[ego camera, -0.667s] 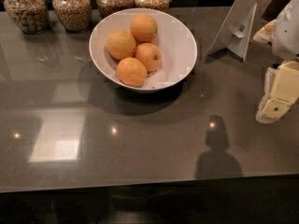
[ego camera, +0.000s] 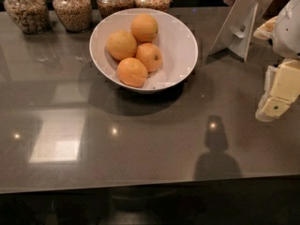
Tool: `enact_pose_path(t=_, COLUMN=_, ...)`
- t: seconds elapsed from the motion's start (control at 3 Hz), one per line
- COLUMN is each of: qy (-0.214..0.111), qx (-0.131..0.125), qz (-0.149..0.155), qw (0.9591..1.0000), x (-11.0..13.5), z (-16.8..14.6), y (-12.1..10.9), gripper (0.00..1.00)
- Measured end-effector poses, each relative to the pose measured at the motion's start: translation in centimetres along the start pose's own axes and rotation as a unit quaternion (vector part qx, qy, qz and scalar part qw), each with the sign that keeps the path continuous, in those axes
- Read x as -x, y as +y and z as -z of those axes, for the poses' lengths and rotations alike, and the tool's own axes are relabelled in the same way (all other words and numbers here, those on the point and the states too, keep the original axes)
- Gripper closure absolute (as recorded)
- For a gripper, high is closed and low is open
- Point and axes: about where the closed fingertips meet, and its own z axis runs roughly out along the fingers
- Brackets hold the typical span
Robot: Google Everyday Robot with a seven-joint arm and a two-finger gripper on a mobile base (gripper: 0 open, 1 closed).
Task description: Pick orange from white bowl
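Orange (ego camera: 132,72) is lying with three others in the white bowl (ego camera: 180,43), upper centre. Our gripper (ego camera: 272,108) is hovering at the right edge, well apart, fully open; we are judging the reach leftward comes next.

Single view: raised camera, close, angled down across the table (ego camera: 140,144) toward jars (ego camera: 72,8) at top. Upper centre: white bowl (ego camera: 182,40); right edge: gripper (ego camera: 272,108).
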Motion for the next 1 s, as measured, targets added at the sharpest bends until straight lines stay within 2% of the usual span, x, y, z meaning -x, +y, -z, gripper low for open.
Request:
enact_pose_path(t=0.33, qy=-0.032, qx=-0.038, qz=0.045, qw=0.9977, x=2.1, z=0.1, y=-1.7, gripper=0.0)
enact_pose_path(t=0.67, qy=-0.078, qx=-0.088, qz=0.126, qw=0.985, x=6.1, z=0.1, y=-5.0, gripper=0.0)
enact_pose_path(t=1.0, qy=-0.11, qx=-0.111, qz=0.225, qw=0.9618, x=10.8, z=-0.1, y=-8.1, gripper=0.0)
